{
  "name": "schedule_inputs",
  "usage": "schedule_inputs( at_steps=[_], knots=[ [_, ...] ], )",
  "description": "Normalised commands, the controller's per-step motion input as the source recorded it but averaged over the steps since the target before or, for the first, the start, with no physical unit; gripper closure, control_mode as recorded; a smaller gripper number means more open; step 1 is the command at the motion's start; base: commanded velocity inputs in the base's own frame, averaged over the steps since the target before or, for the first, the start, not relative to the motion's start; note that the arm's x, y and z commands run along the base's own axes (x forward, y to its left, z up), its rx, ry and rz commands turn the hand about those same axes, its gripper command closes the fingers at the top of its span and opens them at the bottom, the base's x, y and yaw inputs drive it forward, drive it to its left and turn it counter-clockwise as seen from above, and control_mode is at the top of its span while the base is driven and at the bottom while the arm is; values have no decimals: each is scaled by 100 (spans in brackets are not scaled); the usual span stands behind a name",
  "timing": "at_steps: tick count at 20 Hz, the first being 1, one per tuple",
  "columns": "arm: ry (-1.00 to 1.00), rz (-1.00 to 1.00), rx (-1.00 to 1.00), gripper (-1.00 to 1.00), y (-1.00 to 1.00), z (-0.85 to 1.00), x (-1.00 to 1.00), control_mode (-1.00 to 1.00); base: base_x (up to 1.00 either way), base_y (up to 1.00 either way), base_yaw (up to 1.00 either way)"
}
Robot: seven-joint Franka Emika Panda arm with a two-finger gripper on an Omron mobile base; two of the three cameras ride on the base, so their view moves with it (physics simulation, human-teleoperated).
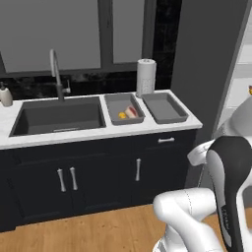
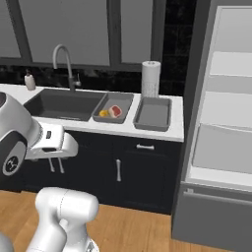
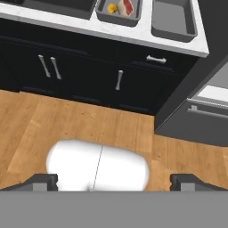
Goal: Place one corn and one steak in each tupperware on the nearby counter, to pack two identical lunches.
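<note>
The hand [image 3: 115, 180] hangs wide open and empty, low before the counter [image 3: 111, 29]. One corn [image 3: 111, 8] and one steak [image 3: 127, 6] lie in the tupperware [image 3: 116, 18] beside the sink [image 1: 56, 118], well beyond the hand.

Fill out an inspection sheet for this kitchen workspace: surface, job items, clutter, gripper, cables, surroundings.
Surface: white marble counter over dark cabinets, with a sink set into it.
Job's things: two grey tupperware trays side by side. The tray by the sink holds one corn and one steak; the outer tray holds nothing.
Clutter: paper towel roll behind the trays, soap bottle at the sink's far end.
Gripper: gripper open, holding nothing, away from the counter, above the wood floor.
Cables: nothing seen.
Surroundings: faucet, window, open fridge.
</note>
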Motion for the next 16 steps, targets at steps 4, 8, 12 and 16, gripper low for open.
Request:
schedule_inputs(
  at_steps=[4,8,12,16],
  knots=[
    [0,0,0,-100,0,0,0,100,-4,-54,0],
    [0,0,0,-100,0,0,0,100,-2,-54,0],
    [0,0,0,-100,0,0,0,100,-1,-61,0],
    [0,0,0,-100,0,0,0,100,0,-61,0]
  ],
)
